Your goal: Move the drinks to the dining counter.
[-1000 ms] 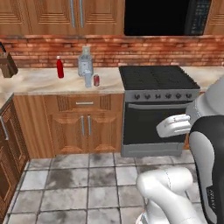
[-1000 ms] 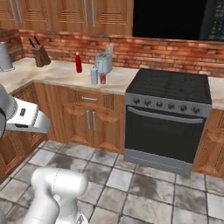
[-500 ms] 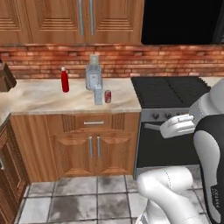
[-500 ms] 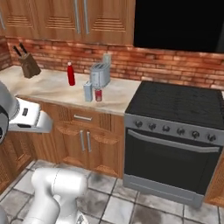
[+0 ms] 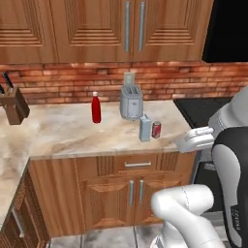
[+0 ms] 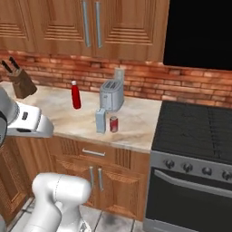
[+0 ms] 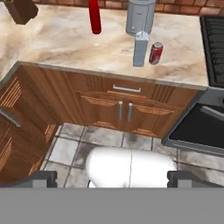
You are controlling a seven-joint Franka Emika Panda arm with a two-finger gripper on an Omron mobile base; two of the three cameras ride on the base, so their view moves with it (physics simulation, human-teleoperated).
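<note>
The tool (image 7: 112, 177) stands released, its two dark fingertips (image 7: 41, 178) wide apart at the bottom corners of the hand view, with nothing between them. It hangs over the tiled floor (image 7: 65, 151) in front of the wooden cabinet doors (image 7: 124, 111), well apart from all three drinks, which stand on the marbled desk (image 7: 57, 41) at the top of that frame.

In the hand view the slim red bottle (image 7: 94, 16) is at the top centre-left, the pale grey carton (image 7: 141, 48) is right of centre, and the small red soda can (image 7: 155, 53) is just beside it to the right. The silver toaster (image 7: 140, 15) sits just above the grey carton.

In the left base view the red bottle (image 5: 96, 108) stands upright left of the toaster (image 5: 131, 102), with the grey carton (image 5: 145, 128) and the can (image 5: 156, 129) side by side nearer the desk's front edge; the knife block (image 5: 13, 103) is far left. In the right base view the same three stand at frame centre: red bottle (image 6: 76, 95), grey carton (image 6: 100, 120), can (image 6: 113, 124), with the black stove (image 6: 195, 131) to the right
</note>
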